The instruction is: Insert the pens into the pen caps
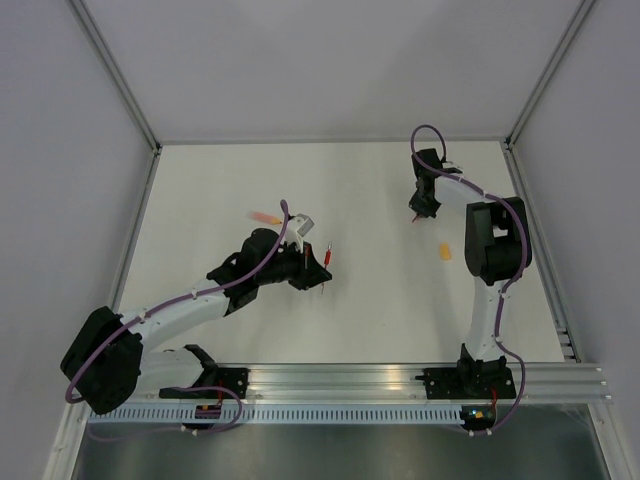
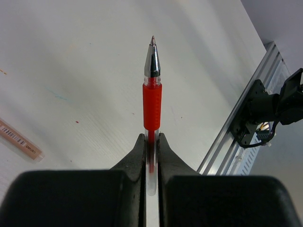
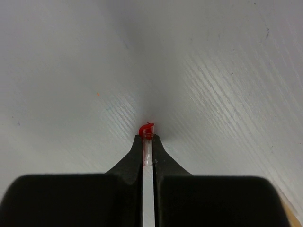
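Two grippers over a white table, both clenched. Left gripper: pinching red pen by its clear barrel, with red grip sleeve and metal tip jutting forward past the fingertips, clear of the surface. Right gripper: squeezed on red cap, only the cap's red end poking out beyond the fingertips, low over the tabletop; touching it or not, cannot tell. Lying loose: orange pen just beyond the left arm's wrist, well apart from orange cap, flat on the table beside the right arm. Tabletop matte white with fine streaked grain, a few tiny coloured specks and faint scuffs. Closed in by pale grey walls on three sides, aluminium posts at the far corners, slotted aluminium rail along the near edge carrying both arm bases.
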`<state>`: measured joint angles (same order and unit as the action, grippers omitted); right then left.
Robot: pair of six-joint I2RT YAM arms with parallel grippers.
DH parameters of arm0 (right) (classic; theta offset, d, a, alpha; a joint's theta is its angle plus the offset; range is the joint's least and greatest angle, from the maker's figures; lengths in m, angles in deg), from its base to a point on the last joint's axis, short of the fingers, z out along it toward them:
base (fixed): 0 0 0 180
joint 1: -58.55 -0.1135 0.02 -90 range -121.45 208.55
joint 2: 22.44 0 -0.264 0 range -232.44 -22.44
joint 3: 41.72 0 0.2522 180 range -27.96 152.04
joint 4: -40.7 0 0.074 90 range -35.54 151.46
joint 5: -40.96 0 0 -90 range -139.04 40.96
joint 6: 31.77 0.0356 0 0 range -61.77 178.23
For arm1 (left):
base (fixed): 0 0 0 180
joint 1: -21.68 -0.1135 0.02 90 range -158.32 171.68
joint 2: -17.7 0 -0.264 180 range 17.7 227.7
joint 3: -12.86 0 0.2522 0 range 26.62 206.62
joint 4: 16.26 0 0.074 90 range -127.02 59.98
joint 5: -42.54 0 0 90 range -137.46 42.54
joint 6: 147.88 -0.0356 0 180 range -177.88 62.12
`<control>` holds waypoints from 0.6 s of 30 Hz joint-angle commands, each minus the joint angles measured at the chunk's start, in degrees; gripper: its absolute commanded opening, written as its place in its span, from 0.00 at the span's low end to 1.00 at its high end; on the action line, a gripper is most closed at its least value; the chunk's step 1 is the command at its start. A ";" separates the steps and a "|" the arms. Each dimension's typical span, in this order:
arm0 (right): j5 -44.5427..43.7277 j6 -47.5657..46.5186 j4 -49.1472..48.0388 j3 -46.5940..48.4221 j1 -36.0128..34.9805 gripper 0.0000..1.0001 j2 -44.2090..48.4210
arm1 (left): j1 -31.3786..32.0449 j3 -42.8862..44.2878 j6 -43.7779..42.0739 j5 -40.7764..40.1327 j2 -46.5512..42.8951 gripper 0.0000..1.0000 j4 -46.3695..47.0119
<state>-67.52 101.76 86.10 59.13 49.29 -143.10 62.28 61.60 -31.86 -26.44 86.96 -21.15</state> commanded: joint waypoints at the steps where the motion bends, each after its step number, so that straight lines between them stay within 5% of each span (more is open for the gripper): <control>1: 1.96 -1.51 1.50 -0.95 -0.06 0.01 -2.12 | 0.18 2.11 -1.85 -0.45 -1.23 0.02 0.19; 18: 21.37 -25.06 -5.09 -9.13 -0.06 0.00 8.77 | 0.09 2.02 -1.67 -0.01 -0.96 0.02 0.54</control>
<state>-52.00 82.87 81.05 51.66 49.40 -137.29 62.28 61.60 -31.86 -26.42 86.96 -21.15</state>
